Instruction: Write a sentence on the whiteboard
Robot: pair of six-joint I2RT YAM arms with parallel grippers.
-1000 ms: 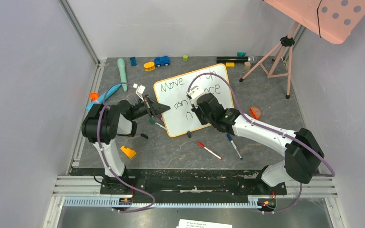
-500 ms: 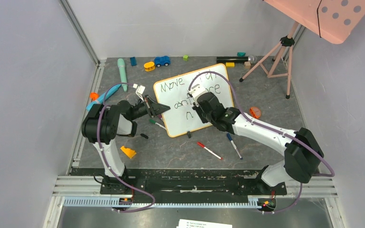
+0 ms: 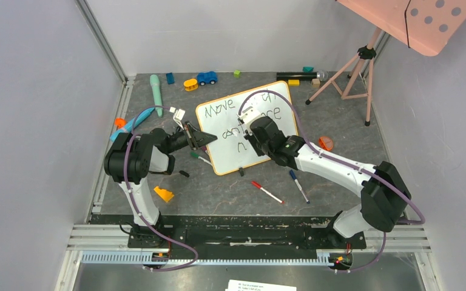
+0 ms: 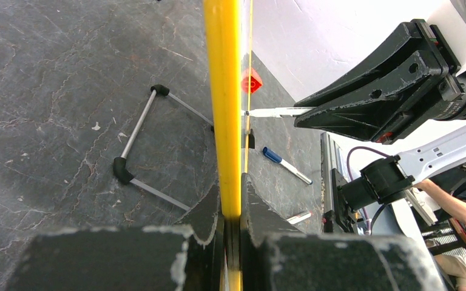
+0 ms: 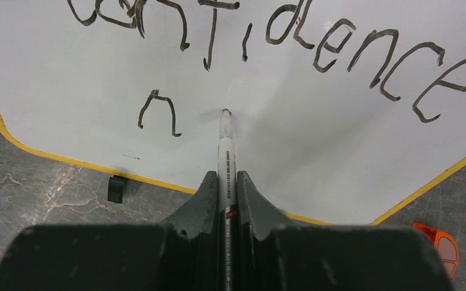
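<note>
The whiteboard (image 3: pixel 221 127), white with an orange-yellow frame, stands tilted mid-table. The sentence shows as "Move" (image 3: pixel 218 110) in the top row; the right wrist view shows "confidence" (image 5: pixel 291 30) with a lone "n" (image 5: pixel 158 112) below it. My left gripper (image 3: pixel 208 139) is shut on the board's left frame edge (image 4: pixel 223 91), one finger either side of it. My right gripper (image 3: pixel 250 130) is shut on a white marker (image 5: pixel 226 151). The marker's tip touches the board just right of the "n". The right arm hides part of the writing from above.
Near the board's front edge lie a red marker (image 3: pixel 267 192), a blue marker (image 3: pixel 298 186) and a green-capped one (image 3: pixel 199 157). An orange wedge (image 3: pixel 163 194) sits front left. An orange disc (image 3: pixel 325 143) sits right of the board. A pink tripod (image 3: pixel 352 70) and toys (image 3: pixel 206 77) stand at the back.
My right gripper with the marker has edged slightly up and left over the board. The left gripper and the board have not moved.
</note>
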